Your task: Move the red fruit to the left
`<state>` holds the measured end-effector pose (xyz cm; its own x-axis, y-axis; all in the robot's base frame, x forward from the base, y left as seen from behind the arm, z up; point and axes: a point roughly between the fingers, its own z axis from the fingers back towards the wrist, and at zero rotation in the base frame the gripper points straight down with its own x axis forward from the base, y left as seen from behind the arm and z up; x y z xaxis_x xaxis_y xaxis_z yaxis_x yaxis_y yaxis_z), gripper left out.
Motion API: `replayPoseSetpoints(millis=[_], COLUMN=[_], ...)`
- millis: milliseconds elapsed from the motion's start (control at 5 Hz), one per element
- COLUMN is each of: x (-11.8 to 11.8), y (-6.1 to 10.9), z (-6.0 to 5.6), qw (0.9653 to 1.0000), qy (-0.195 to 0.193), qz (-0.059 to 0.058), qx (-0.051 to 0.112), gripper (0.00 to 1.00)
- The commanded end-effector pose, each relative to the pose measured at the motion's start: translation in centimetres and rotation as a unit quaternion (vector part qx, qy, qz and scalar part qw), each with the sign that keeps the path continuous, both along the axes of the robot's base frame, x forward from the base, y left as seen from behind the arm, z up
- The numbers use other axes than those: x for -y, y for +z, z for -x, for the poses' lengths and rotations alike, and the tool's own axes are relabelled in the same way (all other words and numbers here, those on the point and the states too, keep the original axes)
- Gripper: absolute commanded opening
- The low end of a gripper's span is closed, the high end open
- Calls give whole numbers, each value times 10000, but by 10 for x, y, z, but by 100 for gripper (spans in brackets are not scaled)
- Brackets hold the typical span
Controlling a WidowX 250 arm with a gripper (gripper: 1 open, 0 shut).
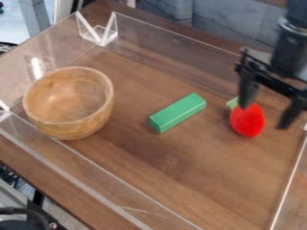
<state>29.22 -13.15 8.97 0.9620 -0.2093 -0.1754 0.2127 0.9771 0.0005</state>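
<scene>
The red fruit is a small bright red toy strawberry with a green leafy top, lying at the right of the wooden table. My gripper hangs just above it and slightly to its right, pointing down, open. One dark finger stands over the fruit's leafy end; the other finger is beyond the fruit's right side. Nothing is held.
A green rectangular block lies in the middle of the table. A wooden bowl stands at the left. A low clear plastic wall rims the work area, with a clear bracket at the back left.
</scene>
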Motion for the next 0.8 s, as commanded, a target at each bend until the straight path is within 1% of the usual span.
replayPoseSetpoints(millis=[0,200,400,600], x=[11,9,2,-9], y=[13,9,6,-10], z=[-9,-22,-33,-29], qw=[9995,9991,9953,9947], qy=[-179,312,921,961], qz=[7,-143,-253,-356], qx=[247,259,165,62], gripper=[100,100,100,100])
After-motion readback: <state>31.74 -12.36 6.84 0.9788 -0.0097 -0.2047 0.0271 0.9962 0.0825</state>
